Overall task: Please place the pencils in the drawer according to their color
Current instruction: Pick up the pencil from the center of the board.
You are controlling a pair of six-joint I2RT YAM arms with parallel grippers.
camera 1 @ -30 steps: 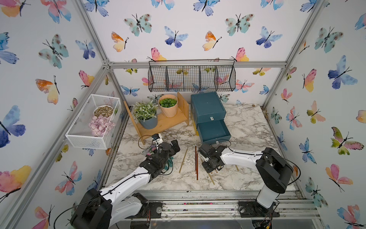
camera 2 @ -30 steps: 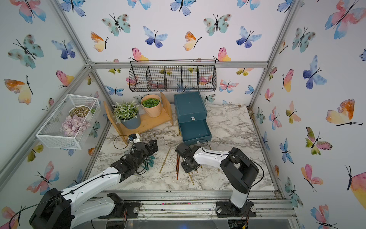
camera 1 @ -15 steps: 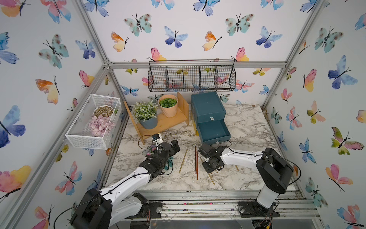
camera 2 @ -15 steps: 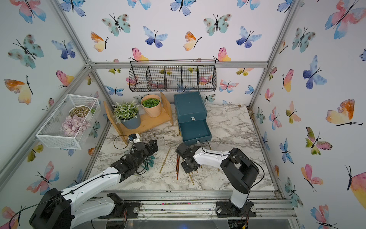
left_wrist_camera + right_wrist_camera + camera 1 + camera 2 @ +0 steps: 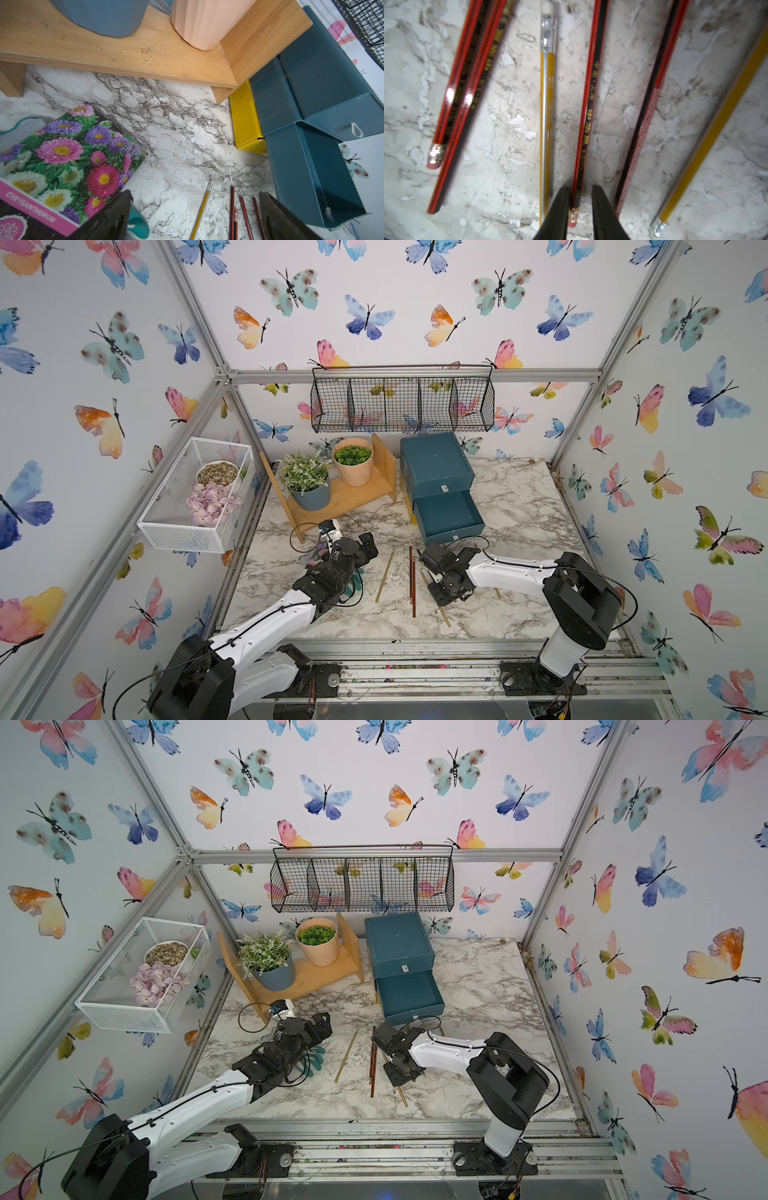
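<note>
Several pencils lie loose on the marble in front of the drawer (image 5: 436,466): red-and-black ones (image 5: 411,580) and gold ones (image 5: 385,576). The chest's middle teal drawer (image 5: 448,515) is pulled out and looks empty; its yellow lowest drawer (image 5: 247,124) is pushed in. My right gripper (image 5: 580,199) points down at the table. Its jaws stand narrowly open astride the eraser end of one red-and-black pencil (image 5: 588,104), which rests on the marble between a gold pencil (image 5: 547,104) and another red-and-black one (image 5: 648,104). My left gripper (image 5: 195,209) hovers wide open to the left, holding nothing.
A chrysanthemum seed packet (image 5: 62,162) and a teal glove (image 5: 137,225) lie under the left arm. A wooden shelf (image 5: 353,499) with two potted plants stands left of the chest. A black wire basket (image 5: 401,400) hangs on the back wall, a white mesh basket (image 5: 195,493) on the left wall.
</note>
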